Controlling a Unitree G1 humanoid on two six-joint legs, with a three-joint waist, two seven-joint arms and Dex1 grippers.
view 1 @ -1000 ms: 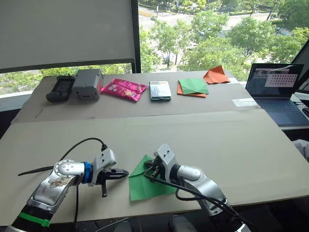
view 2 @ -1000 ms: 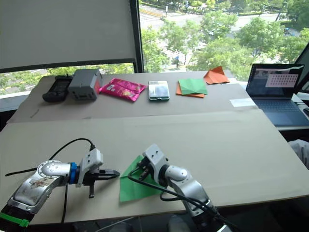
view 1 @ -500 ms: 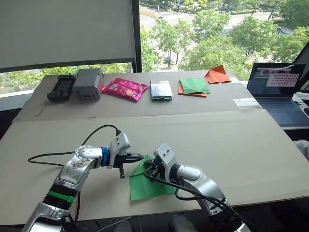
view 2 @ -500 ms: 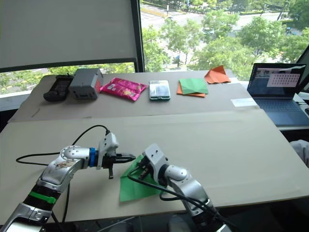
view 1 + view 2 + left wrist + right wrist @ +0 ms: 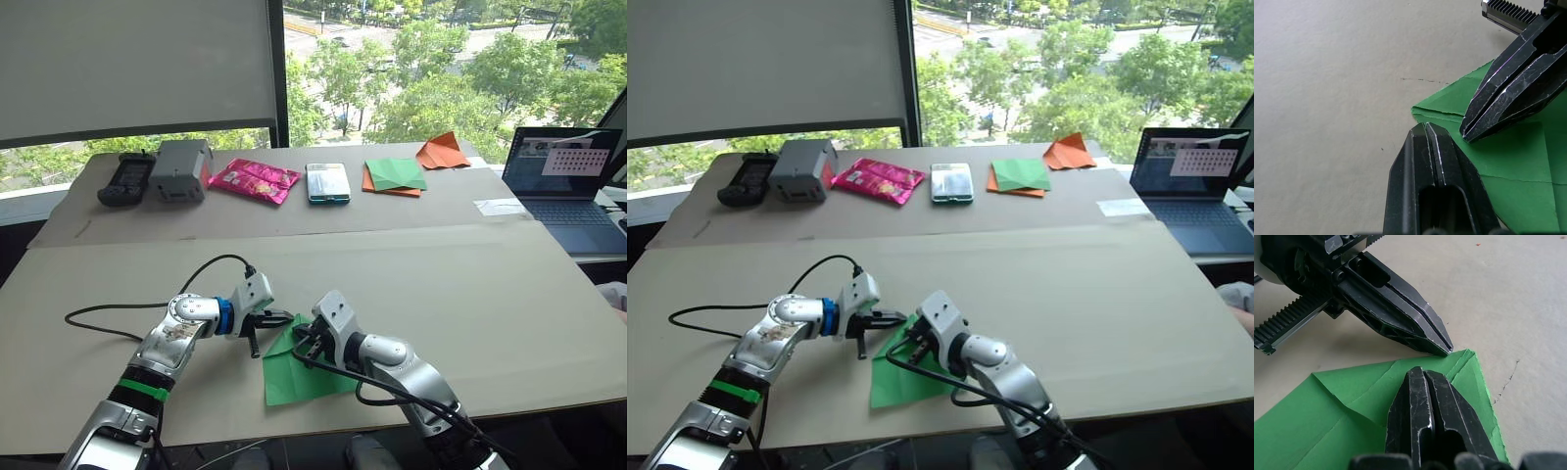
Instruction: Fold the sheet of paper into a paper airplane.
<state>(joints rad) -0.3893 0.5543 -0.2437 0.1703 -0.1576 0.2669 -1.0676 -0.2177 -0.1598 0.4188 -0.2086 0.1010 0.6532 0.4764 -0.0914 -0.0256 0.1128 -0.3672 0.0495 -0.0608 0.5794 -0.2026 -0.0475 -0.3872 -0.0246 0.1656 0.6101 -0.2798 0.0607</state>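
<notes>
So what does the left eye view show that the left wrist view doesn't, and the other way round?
The left eye view alone takes in the laptop, the orange folded paper and the pink packet on the far table. The left wrist view alone reveals the fold creases near the corner of the sheet of paper. Both show that green sheet with the shut left gripper and shut right gripper meeting at its corner.

Left arm: silver metal casing, worn brown patches, blue ring at wrist, green band near elbow, black cable looping from wrist housing. Right arm: silver-grey segments, black cables alongside. Left gripper, right gripper: black tapered fingers, scuffed edges; toothed metal rack at base.
</notes>
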